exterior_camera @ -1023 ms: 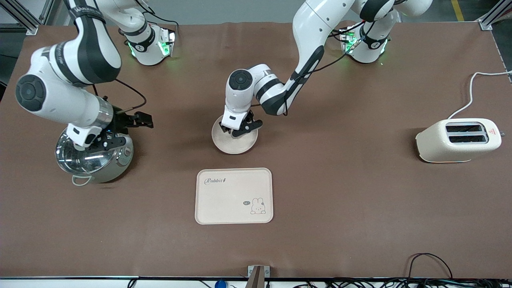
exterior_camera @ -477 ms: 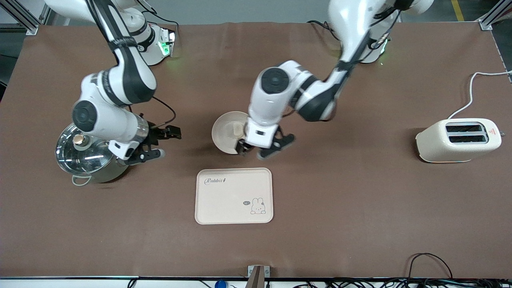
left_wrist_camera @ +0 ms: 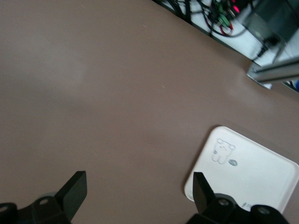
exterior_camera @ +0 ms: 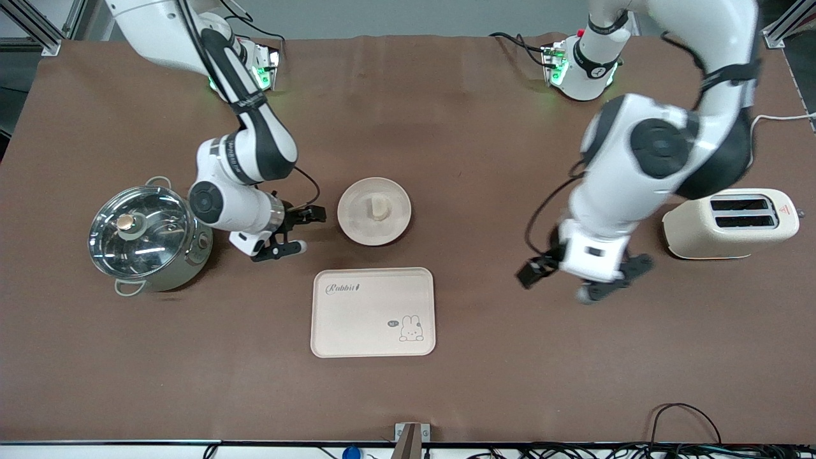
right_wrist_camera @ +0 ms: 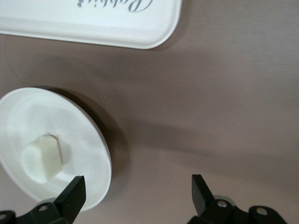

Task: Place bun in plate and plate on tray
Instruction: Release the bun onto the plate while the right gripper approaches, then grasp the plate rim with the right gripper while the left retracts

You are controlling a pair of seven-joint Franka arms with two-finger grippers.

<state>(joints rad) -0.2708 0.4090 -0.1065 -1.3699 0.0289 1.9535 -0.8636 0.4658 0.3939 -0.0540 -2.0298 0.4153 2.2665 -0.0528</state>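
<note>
The bun lies in the middle of the round plate, which sits on the table farther from the front camera than the Rabbit tray. My right gripper is open and empty, low beside the plate toward the right arm's end. The right wrist view shows the plate, the bun, the tray's corner, and my open right gripper just off the plate's rim. My left gripper is open and empty, over bare table between tray and toaster. The left wrist view shows this gripper and the tray.
A steel pot with a glass lid stands at the right arm's end. A cream toaster with a white cable stands at the left arm's end. Brown mat lies bare between tray and toaster.
My left gripper left the bun on the plate and swung away toward the toaster. My right gripper moved from over the pot to beside the plate.
</note>
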